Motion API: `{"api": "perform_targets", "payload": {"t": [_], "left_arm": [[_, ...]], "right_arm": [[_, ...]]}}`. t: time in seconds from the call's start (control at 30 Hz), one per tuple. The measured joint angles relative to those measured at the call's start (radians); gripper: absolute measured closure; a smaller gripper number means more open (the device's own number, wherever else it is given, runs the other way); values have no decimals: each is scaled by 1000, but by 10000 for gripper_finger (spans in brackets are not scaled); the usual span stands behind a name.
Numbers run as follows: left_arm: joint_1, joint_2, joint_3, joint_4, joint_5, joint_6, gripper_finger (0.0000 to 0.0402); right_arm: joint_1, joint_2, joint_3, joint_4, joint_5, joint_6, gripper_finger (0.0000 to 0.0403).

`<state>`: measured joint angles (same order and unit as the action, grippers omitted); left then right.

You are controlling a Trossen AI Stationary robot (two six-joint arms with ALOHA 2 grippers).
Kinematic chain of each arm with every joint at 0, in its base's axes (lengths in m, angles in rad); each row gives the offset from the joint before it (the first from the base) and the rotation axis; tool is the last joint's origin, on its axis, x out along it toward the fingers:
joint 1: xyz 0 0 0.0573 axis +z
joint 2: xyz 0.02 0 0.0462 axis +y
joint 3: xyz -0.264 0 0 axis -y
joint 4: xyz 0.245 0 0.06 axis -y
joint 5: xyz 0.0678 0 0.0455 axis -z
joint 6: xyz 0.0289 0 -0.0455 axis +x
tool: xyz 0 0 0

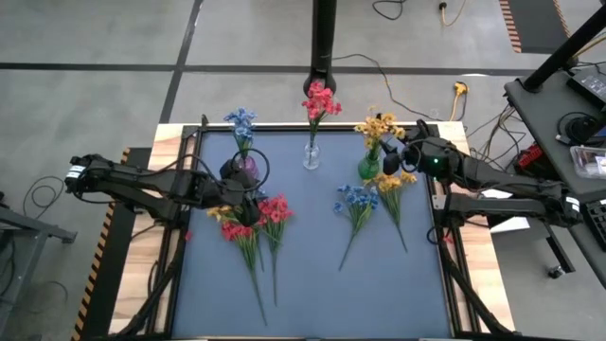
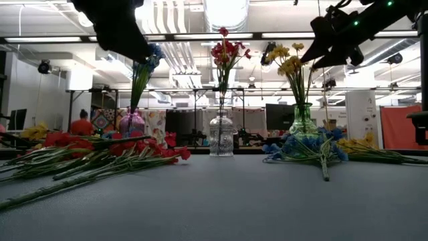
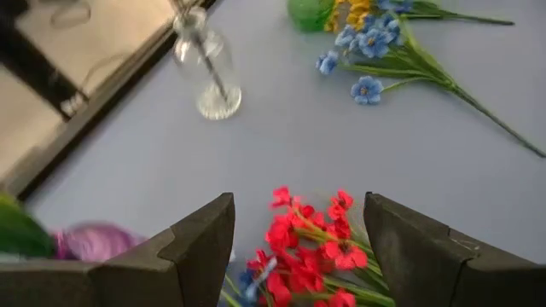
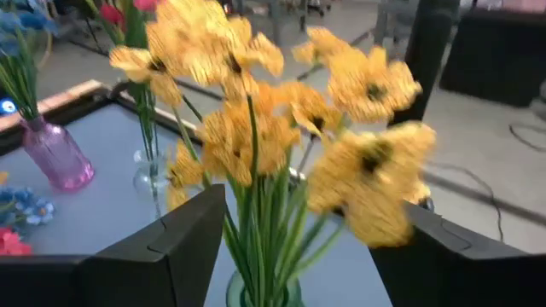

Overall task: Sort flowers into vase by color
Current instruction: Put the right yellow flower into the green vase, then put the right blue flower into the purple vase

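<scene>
From above, three vases stand along the upper middle of the dark blue table mat (image 1: pixel 312 275): a purple glass vase (image 1: pixel 244 166) holding a blue sprig (image 1: pixel 240 121), a clear glass vase (image 1: pixel 311 157) holding a red sprig (image 1: pixel 320 100), and a green glass vase (image 1: pixel 368 168) holding a yellow-orange sprig (image 1: pixel 380 128). The right gripper (image 1: pixel 407 152) sits beside that yellow sprig. The left gripper (image 1: pixel 239 204) hangs over loose red flowers (image 1: pixel 254 216) at left centre. A loose blue sprig (image 1: pixel 356 199) and yellow sprig (image 1: pixel 389 182) lie right of centre.

The low view shows all three vases upright, with loose stems flat on either side.

In the left wrist view, the fingers (image 3: pixel 200 243) stand apart, empty, above red blossoms (image 3: pixel 307 247).

In the right wrist view, the fingers (image 4: pixel 183 234) stand apart around the yellow stems (image 4: pixel 273 230), not clamping.

One sprig per colour looks placed; the loose ones remain.
</scene>
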<state>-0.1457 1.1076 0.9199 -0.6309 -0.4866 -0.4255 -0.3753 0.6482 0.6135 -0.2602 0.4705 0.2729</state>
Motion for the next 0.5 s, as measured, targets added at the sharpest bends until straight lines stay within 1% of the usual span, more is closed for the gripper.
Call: {"api": "perform_targets", "payload": {"t": [0.1,0.27,0.5], "left_arm": [[-17,0,0,-51,0,-99,159],[-86,22,0,-104,0,-264,159],[-201,115,0,-103,2,-465,159]], "right_arm": [[14,9,15,-66,-13,34,141],[58,9,17,-95,-45,83,148],[133,19,18,-96,-152,131,160]]}}
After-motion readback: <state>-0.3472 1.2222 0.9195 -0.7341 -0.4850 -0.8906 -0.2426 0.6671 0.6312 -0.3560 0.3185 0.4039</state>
